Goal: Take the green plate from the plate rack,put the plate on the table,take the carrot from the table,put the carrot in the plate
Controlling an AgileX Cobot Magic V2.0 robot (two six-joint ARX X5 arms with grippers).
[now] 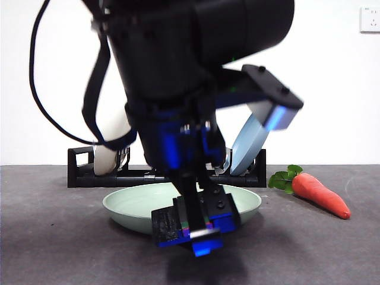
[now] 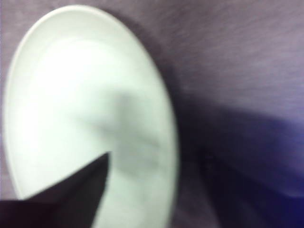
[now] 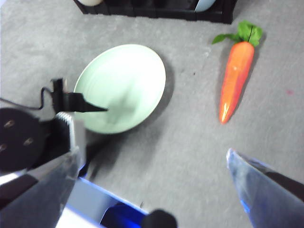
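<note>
The left gripper (image 1: 193,228) hangs low over the near rim of the green plate (image 1: 136,205), its black fingers (image 1: 169,222) just above the table (image 1: 53,237). In the left wrist view two dark fingers show, set apart, one over the pale plate (image 2: 71,95) and the other past its rim over the table — contact with the plate is unclear under the blur. From the right wrist view the left gripper (image 3: 80,105) shows as a thin dark tip reaching over the plate's (image 3: 128,71) left part.

The right gripper (image 3: 152,166) hovers high above the table (image 3: 190,133), its two fingers (image 3: 259,180) spread wide apart with nothing between them.

The green plate lies flat on the table, just in front of the plate rack (image 1: 89,175). The rack (image 3: 156,12) stands at the far side, holding a cream-white plate (image 1: 107,148) at its left and a blue plate (image 1: 246,142) at its right.

The carrot (image 1: 320,193) lies on the table to the right of the green plate, well apart from it — its green leaves (image 1: 284,177) point toward the rack, its tapered tip toward the near right. The right wrist view shows the carrot (image 3: 236,76) untouched.
</note>
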